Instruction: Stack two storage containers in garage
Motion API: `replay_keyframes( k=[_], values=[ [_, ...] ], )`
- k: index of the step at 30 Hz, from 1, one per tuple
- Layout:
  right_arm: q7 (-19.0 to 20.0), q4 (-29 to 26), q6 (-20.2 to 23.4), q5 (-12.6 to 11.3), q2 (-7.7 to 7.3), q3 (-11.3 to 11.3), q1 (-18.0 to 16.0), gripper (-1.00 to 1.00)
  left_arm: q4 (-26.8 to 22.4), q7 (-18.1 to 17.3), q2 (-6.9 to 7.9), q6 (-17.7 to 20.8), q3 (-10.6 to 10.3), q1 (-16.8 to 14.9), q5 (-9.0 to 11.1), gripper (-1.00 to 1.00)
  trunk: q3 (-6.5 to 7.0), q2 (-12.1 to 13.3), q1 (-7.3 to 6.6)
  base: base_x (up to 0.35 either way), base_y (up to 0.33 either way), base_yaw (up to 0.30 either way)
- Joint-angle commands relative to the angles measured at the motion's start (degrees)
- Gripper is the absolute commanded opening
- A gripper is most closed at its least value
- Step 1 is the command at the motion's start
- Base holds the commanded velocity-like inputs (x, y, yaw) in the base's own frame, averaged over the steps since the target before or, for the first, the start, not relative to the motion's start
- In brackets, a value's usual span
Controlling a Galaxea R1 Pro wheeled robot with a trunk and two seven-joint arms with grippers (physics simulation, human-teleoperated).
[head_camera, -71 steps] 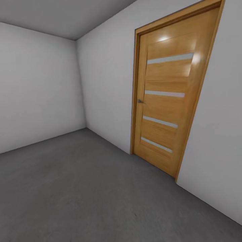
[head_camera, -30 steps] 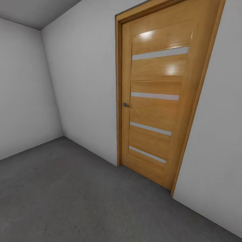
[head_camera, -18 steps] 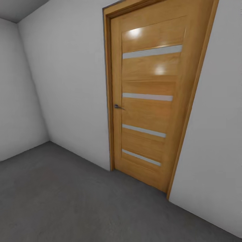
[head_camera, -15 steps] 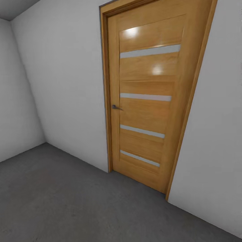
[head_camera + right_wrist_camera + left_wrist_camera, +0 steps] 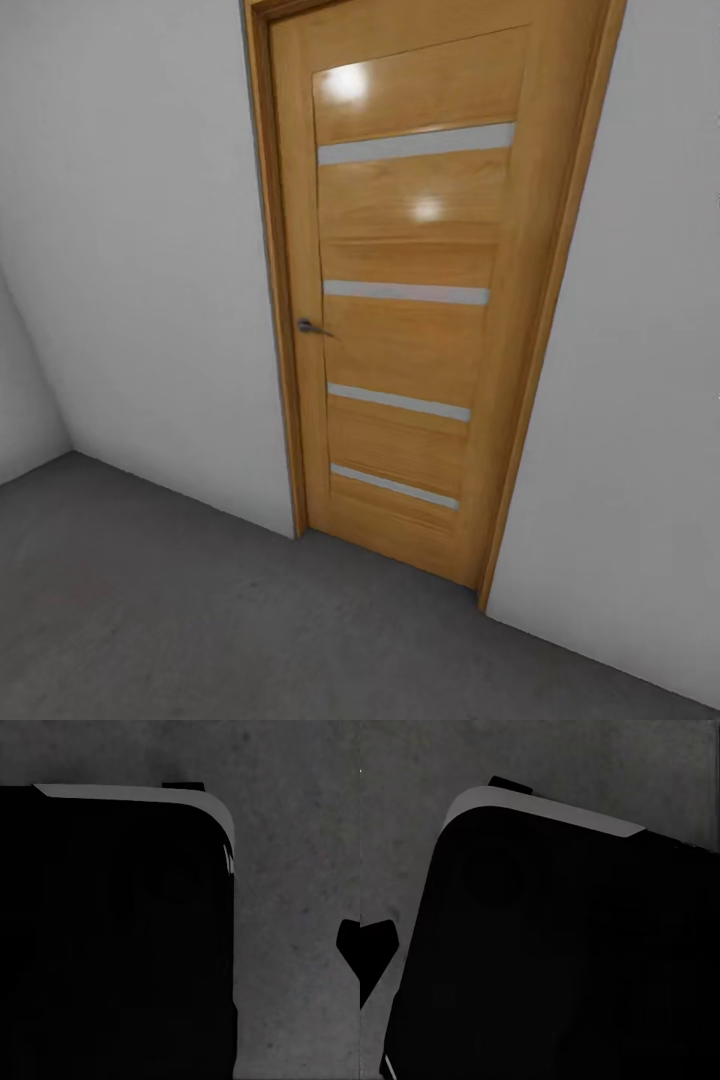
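Note:
The two storage containers are out of view. I am in the garage, facing a wooden slatted door [image 5: 410,300] with a small metal handle [image 5: 308,326], set in a plain white-grey wall [image 5: 130,250]. The dark grey floor [image 5: 150,610] runs along the bottom of the head view. In the left wrist view a dark tip [image 5: 375,952] juts in at the picture's edge over the floor [image 5: 585,765]. A similar dark tip [image 5: 351,945] juts in at the edge of the right wrist view. Neither tip shows how its jaws stand.
My own black rounded body [image 5: 555,960] takes up most of the left wrist view and much of the right wrist view [image 5: 112,945]. More white wall [image 5: 650,400] stands right of the door. A room corner sits at the far left [image 5: 30,420].
The whole head view has shifted: the door has slid leftward in the picture and grown larger, and the left wall has shrunk to a sliver and the ceiling has dropped out. The camera moved, not the door.

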Motion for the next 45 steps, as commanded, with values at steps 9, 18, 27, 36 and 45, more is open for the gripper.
replay_keyframes(
  k=[9, 18, 27, 36, 45],
  values=[
    [0.0, 0.0, -0.2, 0.0, 0.0, -0.1, 0.0, 1.0, 0.0, 0.0, -0.02, -0.2, 0.3, 0.0, 0.0, 1.0, -0.05, 0.0, 0.03, 0.32, 0.176, -0.179],
    [0.0, 0.0, -0.2, 0.1, 0.0, -0.1, 0.0, 1.0, 0.0, 0.0, -0.03, -0.2, 0.3, 0.0, 0.0, 1.0, -0.05, 0.0, 0.03, 0.303, 0.212, -0.014],
    [0.0, 0.0, -0.2, 0.0, 0.0, -0.1, 0.0, 1.0, 0.0, 0.0, -0.07, -0.3, 0.3, 0.0, 0.0, 1.0, -0.05, 0.0, 0.03, 0.293, 0.232, -0.016],
    [0.0, 0.0, -0.2, -0.1, 0.0, -0.1, 0.0, 1.0, 0.0, 0.0, -0.04, -0.5, 0.3, 0.0, 0.0, 1.0, -0.05, 0.0, 0.03, 0.119, 0.082, -0.213],
    [0.0, 0.0, -0.2, -0.1, 0.0, -0.2, 0.0, 1.0, 0.0, 0.0, -0.02, -0.6, 0.4, 0.0, 0.0, 1.0, -0.05, 0.0, 0.03, 0.003, 0.002, -0.247]
  ],
)
